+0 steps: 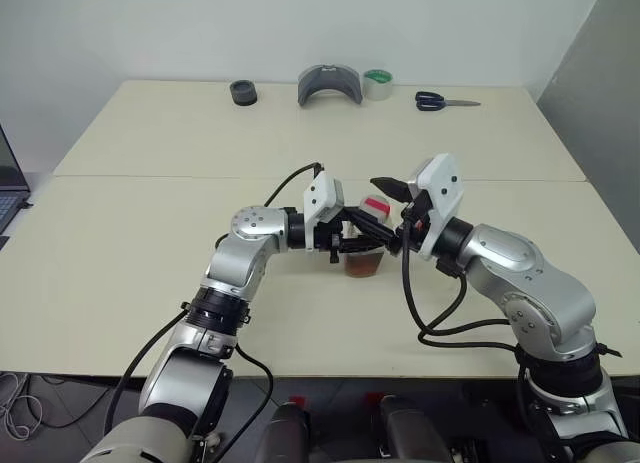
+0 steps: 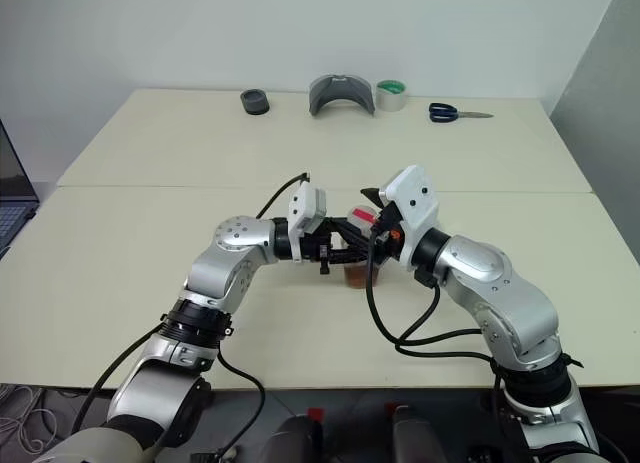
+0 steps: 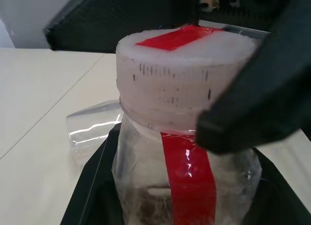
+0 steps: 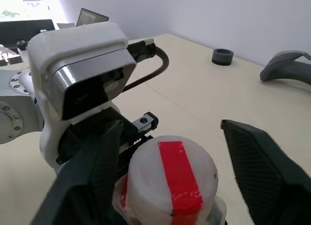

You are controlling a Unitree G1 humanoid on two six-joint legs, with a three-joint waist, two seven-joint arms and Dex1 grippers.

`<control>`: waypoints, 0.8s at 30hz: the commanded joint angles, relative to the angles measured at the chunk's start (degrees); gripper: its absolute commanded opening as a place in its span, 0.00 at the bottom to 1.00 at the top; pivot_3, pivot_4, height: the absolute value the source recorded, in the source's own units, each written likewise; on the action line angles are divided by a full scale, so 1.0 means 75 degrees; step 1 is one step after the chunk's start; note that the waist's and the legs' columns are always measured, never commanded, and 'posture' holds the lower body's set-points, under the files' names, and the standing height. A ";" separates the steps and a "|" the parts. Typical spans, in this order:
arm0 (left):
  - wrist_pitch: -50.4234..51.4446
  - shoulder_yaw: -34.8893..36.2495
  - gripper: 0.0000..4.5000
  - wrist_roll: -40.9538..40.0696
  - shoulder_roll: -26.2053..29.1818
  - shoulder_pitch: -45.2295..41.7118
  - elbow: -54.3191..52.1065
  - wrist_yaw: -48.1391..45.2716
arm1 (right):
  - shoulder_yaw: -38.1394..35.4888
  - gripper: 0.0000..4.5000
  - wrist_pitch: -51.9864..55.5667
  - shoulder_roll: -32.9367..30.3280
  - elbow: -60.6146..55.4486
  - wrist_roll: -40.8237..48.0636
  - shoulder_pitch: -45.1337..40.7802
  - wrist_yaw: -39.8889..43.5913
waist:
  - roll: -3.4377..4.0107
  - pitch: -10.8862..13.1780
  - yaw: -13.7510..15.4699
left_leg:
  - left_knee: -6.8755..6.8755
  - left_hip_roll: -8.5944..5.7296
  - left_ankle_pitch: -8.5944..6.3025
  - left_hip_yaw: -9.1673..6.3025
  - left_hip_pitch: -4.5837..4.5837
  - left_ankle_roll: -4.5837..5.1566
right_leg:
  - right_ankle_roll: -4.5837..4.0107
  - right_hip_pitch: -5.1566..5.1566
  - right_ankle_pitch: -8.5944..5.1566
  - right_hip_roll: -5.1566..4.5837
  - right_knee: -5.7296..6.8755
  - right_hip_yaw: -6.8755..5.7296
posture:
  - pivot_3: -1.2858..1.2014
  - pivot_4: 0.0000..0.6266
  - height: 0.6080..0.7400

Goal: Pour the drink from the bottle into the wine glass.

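Bright even light, soft shadows, wrist views blurred up close

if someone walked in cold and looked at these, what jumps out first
Both arms meet at mid-table over a small clear bottle of amber drink: the left gripper clamps its body while the right gripper straddles its white, red-taped cap, fingers either side. Along the table's far edge lie a black ring, a grey curved piece, a tape roll and scissors.
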 commanded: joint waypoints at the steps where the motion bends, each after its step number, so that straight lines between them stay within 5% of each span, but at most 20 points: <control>1: -0.0321 0.0236 0.43 -0.0051 -0.0102 -0.0307 -0.0033 0.0145 | -0.0031 0.42 0.0056 -0.0033 -0.0318 0.0089 0.0032 0.0136 | 0.0000 0.0000 0.0001 | 0.0000 -0.0001 0.0000 0.0001 0.0000 0.0000 | 0.0000 0.0000 0.0000 0.0000 0.0000 0.0000 | 0.52 0.24 1.00; 5: -0.0337 0.0308 0.43 -0.0132 -0.0147 -0.0385 0.0042 0.0147 | 0.0123 0.42 -0.0236 -0.0268 -0.0095 0.0104 -0.0089 0.0756 | 0.0000 0.0000 -0.0001 | -0.0001 0.0000 0.0000 0.0000 0.0000 0.0000 | 0.0000 0.0000 0.0000 0.0000 0.0000 -0.0001 | 0.52 0.24 1.00; 13: -0.0307 0.0238 0.43 -0.0295 -0.0140 -0.0474 0.0003 -0.0397 | 0.0790 0.42 -0.2412 -0.1765 0.2512 -0.0288 -0.1811 0.5083 | 0.0004 0.0005 -0.0024 | 0.0001 0.0001 -0.0001 0.0009 0.0006 0.0003 | 0.0001 0.0001 0.0000 0.0006 -0.0002 0.0001 | 0.52 0.24 1.00; 17: -0.0360 0.0281 0.43 -0.0257 -0.0239 -0.0487 0.0056 -0.0265 | 0.0758 0.42 -0.2430 -0.1775 0.2782 -0.0319 -0.1871 0.5429 | 0.0004 0.0005 -0.0008 | -0.0004 0.0004 -0.0001 0.0002 0.0004 0.0003 | -0.0001 0.0001 0.0000 0.0007 -0.0003 -0.0002 | 0.52 0.24 1.00; 20: -0.0420 0.0240 0.43 -0.0132 -0.0239 -0.0420 0.0100 -0.0205 | 0.0252 0.42 -0.2331 -0.1487 0.2607 -0.0345 -0.1534 0.4592 | 0.0004 0.0006 -0.0001 | 0.0001 -0.0004 -0.0002 0.0002 -0.0010 0.0005 | -0.0001 -0.0004 0.0001 -0.0006 -0.0006 -0.0002 | 0.52 0.24 1.00; 21: -0.0397 0.0257 0.43 -0.0136 -0.0259 -0.0394 0.0092 -0.0168 | 0.0097 0.58 -0.2268 -0.1465 0.2477 -0.0306 -0.1398 0.4438 | 0.0004 0.0006 0.0002 | 0.0001 -0.0007 -0.0003 0.0001 -0.0012 0.0005 | -0.0001 -0.0004 0.0001 -0.0011 -0.0006 -0.0002 | 0.52 0.24 1.00; 24: -0.0406 0.0284 0.43 -0.0119 -0.0333 -0.0395 0.0137 -0.0032 | -0.0711 0.80 -0.1633 -0.1339 0.1617 0.0077 -0.0918 0.3434 | 0.0004 0.0006 0.0013 | 0.0004 -0.0009 -0.0003 -0.0005 -0.0022 0.0005 | -0.0001 -0.0008 0.0001 -0.0019 -0.0006 -0.0006 | 0.52 0.24 1.00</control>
